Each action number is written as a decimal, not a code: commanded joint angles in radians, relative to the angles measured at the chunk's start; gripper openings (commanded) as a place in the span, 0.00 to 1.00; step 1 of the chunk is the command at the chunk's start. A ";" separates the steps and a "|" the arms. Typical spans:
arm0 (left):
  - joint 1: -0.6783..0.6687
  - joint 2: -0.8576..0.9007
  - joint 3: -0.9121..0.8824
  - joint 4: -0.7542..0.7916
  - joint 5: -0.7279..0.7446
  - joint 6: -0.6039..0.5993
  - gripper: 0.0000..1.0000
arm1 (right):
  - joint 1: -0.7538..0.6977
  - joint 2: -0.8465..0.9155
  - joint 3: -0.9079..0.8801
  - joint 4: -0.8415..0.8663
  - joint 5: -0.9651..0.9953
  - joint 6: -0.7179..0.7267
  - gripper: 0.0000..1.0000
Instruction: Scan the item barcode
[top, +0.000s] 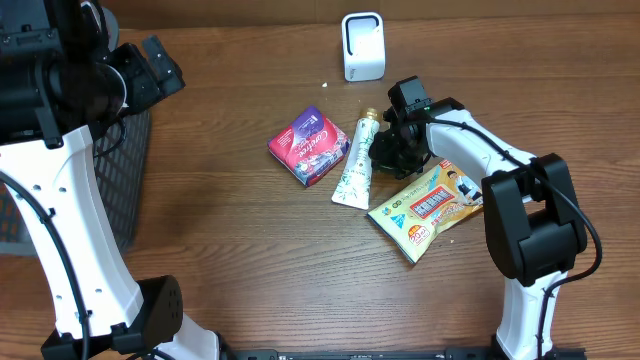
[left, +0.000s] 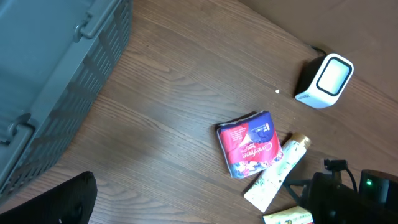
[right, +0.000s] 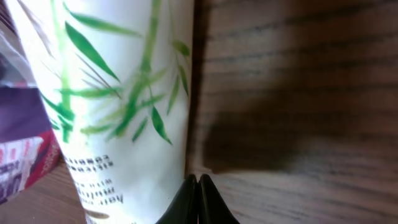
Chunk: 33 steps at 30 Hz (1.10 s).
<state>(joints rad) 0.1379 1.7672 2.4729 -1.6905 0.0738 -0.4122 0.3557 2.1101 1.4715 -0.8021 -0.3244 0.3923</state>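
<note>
Wooden table, overhead view, is bearing four loose articles and one basket. The white barcode scanner is standing upright at the upper centre of the frame, well apart from the goods; in the left wrist view it is showing its pale window at the upper right. The white tube printed with green bamboo leaves is lying flat at the centre, gold cap pointing up the frame toward the scanner, flat end pointing down. The red and purple packet is lying just left of the tube, its edge appearing to touch it. The yellow snack packet is lying to the lower right of the tube, near its flat end. The dark grey slatted basket is sitting at the left edge. The right gripper is reaching in from the right, low over the table just beside the tube's upper half; in its own view the fingertips are pressing together with nothing between them, right at the tube's edge, and whether they are touching it cannot be told. The left gripper is hanging at the upper left above the basket, jaws spread wide and carrying nothing; one dark finger is showing at the lower left of its own view.
</note>
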 joint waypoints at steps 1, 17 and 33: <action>-0.001 0.000 -0.003 0.001 -0.005 -0.003 1.00 | 0.000 -0.037 0.065 -0.053 0.008 0.003 0.04; -0.001 0.000 -0.003 0.001 -0.005 -0.003 1.00 | -0.003 -0.004 0.150 -0.047 -0.225 -0.079 0.04; -0.001 0.000 -0.003 0.001 -0.005 -0.003 1.00 | -0.077 0.196 0.093 0.021 -0.299 -0.068 0.04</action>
<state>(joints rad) 0.1379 1.7672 2.4729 -1.6905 0.0738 -0.4126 0.3283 2.2444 1.5833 -0.7776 -0.5854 0.3176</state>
